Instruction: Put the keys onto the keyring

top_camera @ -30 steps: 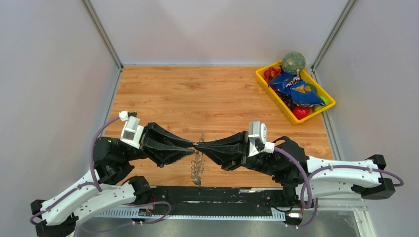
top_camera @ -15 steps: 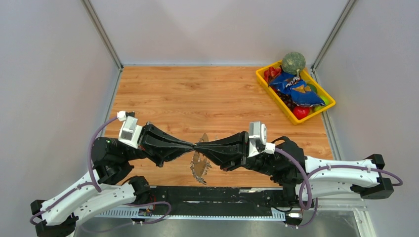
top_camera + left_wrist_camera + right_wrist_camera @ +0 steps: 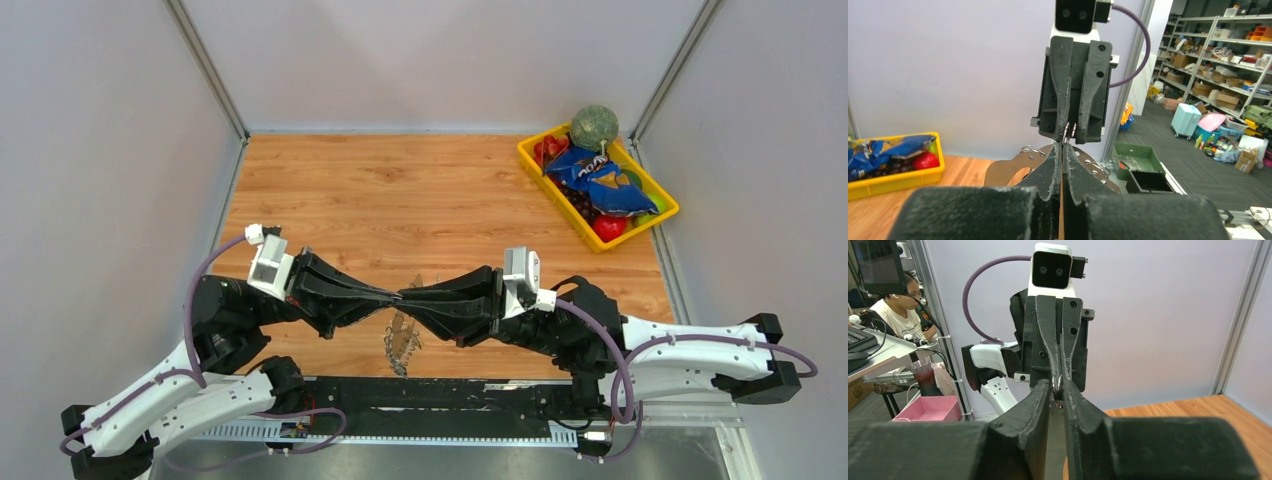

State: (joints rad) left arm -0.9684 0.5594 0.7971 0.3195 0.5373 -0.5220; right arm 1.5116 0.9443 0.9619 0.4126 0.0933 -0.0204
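The keyring [image 3: 403, 338] hangs under my two grippers near the table's front edge. It looks like a flat brown hoop with holes, fringed with small silver keys and rings. In the left wrist view its brown face [image 3: 999, 167] spreads to both sides of my fingers. My left gripper [image 3: 392, 295] is shut on its edge [image 3: 1063, 147]. My right gripper [image 3: 406, 295] meets it tip to tip and is opening around a small silver ring [image 3: 1057, 388]. The keys with the green tag and black fob are out of view.
A yellow bin [image 3: 556, 200] with a blue snack bag, red fruit and a green melon stands at the table's back right; it also shows in the left wrist view [image 3: 898, 177]. The wooden table [image 3: 400, 190] lies beyond the grippers.
The hanging hoop has swung and turned, showing a broader face half a second ago and a narrower one now. The left gripper has closed and the right one is opening, tip to tip; the left wrist has shifted slightly.
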